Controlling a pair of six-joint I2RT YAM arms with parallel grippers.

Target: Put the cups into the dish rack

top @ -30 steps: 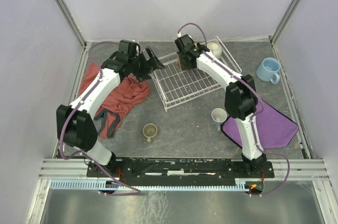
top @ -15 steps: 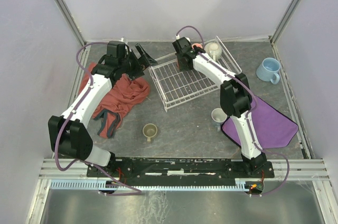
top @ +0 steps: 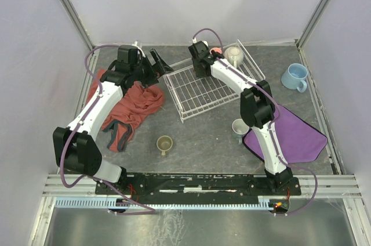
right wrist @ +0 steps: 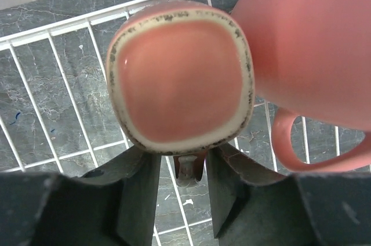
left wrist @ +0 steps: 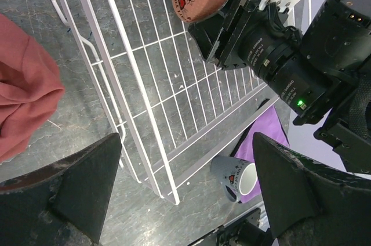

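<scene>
Right tool (right wrist: 185,162) narrow, fingers flanking handle of cream-rimmed mug (right wrist: 182,78) at far side of rack (top: 197,92), beside salmon mug (right wrist: 313,43); can't tell if gripping. Left tool (left wrist: 185,188) wide, over bench (left wrist: 35,2) beside rack.

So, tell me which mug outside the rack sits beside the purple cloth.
The small grey-blue mug, at the left edge of the purple cloth. The olive-green mug and the light blue mug both stand clear of it.
</scene>
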